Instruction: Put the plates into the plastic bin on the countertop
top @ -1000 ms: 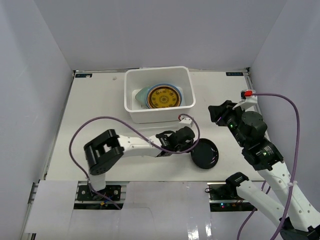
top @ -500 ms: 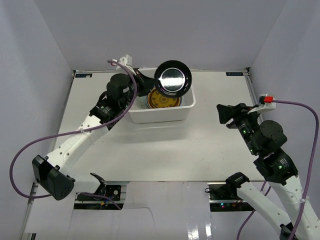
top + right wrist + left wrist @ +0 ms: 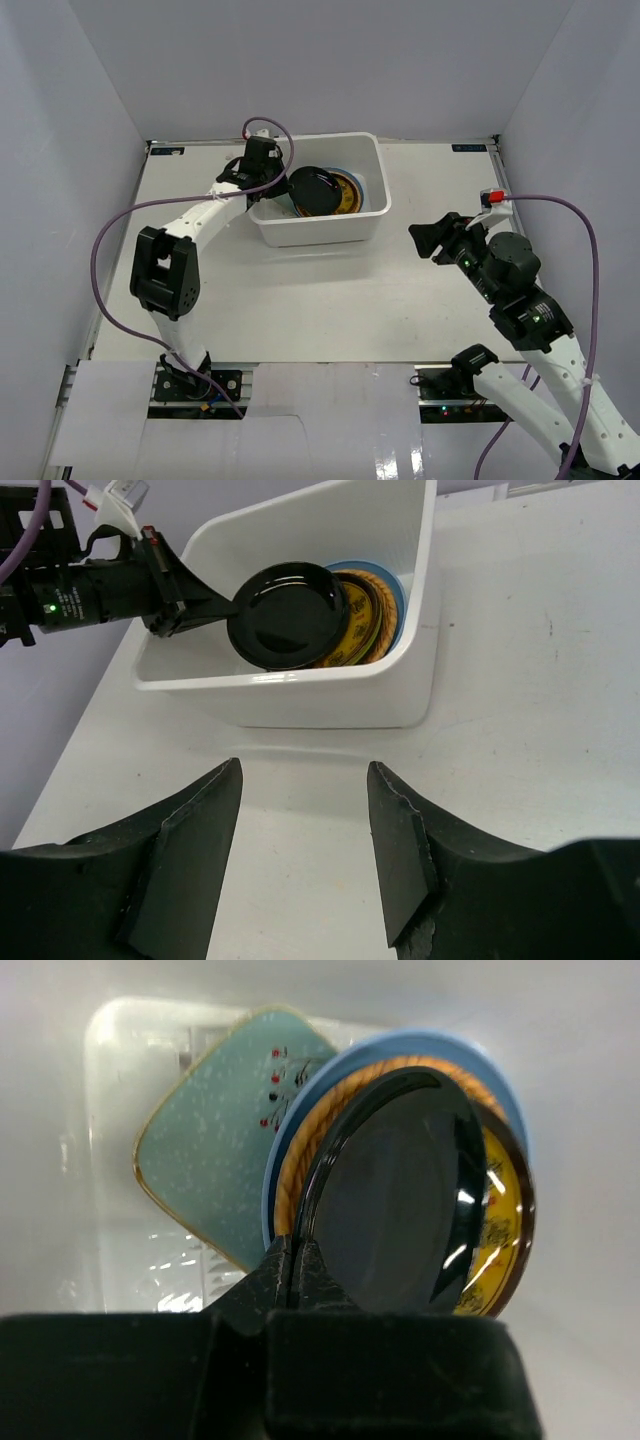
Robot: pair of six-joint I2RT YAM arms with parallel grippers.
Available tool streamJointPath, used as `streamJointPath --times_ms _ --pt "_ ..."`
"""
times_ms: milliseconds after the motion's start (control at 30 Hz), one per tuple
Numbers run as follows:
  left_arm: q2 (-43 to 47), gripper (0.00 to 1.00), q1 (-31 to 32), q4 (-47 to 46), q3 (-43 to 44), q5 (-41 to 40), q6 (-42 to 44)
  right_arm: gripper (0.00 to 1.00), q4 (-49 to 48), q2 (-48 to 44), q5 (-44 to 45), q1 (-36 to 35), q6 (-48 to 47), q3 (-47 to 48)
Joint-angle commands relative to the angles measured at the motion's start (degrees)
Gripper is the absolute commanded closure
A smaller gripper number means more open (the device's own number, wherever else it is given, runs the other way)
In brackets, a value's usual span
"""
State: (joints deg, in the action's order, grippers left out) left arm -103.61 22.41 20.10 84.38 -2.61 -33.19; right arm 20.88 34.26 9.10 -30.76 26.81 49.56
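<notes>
My left gripper (image 3: pixel 284 186) reaches over the left rim of the white plastic bin (image 3: pixel 318 233) and is shut on the rim of a glossy black plate (image 3: pixel 314 188). It holds the plate tilted inside the bin, above a gold-patterned plate (image 3: pixel 347 196). In the left wrist view the gripper (image 3: pixel 295 1252) pinches the black plate (image 3: pixel 400 1190) in front of the gold-patterned plate (image 3: pixel 503 1245), a light blue plate (image 3: pixel 440 1044) and a pale mint plate (image 3: pixel 205 1150). My right gripper (image 3: pixel 428 238) is open and empty over the countertop (image 3: pixel 300 300), right of the bin.
In the right wrist view the open right gripper (image 3: pixel 304 772) faces the bin (image 3: pixel 330 702) across bare white tabletop, with the black plate (image 3: pixel 288 615) inside. Pale grey walls close in the table on three sides. A purple cable trails from each arm.
My left arm has carried the black plate from the front of the table, up over the bin, and now down into it. My right arm has shifted slightly.
</notes>
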Motion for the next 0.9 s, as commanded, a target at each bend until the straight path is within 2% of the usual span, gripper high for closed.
streamJointPath --times_ms 0,33,133,167,267,333,467,567,633,700,767,867 --pt "2.01 1.0 0.53 -0.23 1.94 1.91 1.02 0.4 -3.83 0.28 -2.94 0.09 1.05 -0.95" --pt "1.58 1.0 0.53 -0.06 1.84 1.91 1.28 0.4 -4.09 0.45 -3.39 0.09 1.23 -1.13" --pt "1.66 0.75 0.44 0.29 1.75 1.21 1.64 0.39 -4.89 1.07 -4.53 0.09 1.41 -1.48" --pt "2.79 0.6 0.52 0.38 2.02 1.21 1.9 0.39 -4.89 1.51 -4.71 0.0 1.41 -1.48" --pt "5.87 0.41 0.53 0.21 2.72 1.56 2.6 0.37 -5.94 2.13 -5.41 0.09 1.41 -1.92" --pt "9.3 0.02 0.52 0.21 2.89 1.12 3.74 0.37 -6.73 2.48 -5.41 0.0 1.58 -2.01" --pt "15.27 0.02 0.44 1.26 3.08 1.03 4.54 0.33 -6.47 2.92 -5.68 0.09 1.58 -0.7" --pt "23.26 0.02 0.53 1.17 0.37 3.74 3.58 0.22 -5.25 2.22 -4.98 0.0 0.8 0.44" --pt "28.44 0.02 0.61 0.38 -2.36 8.39 3.31 0.05 -4.19 1.78 -3.4 0.0 -0.17 2.55" --pt "36.96 0.02 0.61 -0.32 -7.88 11.65 4.18 0.1 -3.05 0.9 -1.21 0.0 -1.84 4.13" --pt "45.46 0.02 0.61 -0.41 -11.5 13.07 4.97 0.1 -1.65 -0.33 1.52 0.09 -3.16 7.47" --pt "56.36 0.02 0.53 1.52 -17.04 11.59 6.64 0.1 2.57 -2.78 10.46 0.09 -6.41 12.48"
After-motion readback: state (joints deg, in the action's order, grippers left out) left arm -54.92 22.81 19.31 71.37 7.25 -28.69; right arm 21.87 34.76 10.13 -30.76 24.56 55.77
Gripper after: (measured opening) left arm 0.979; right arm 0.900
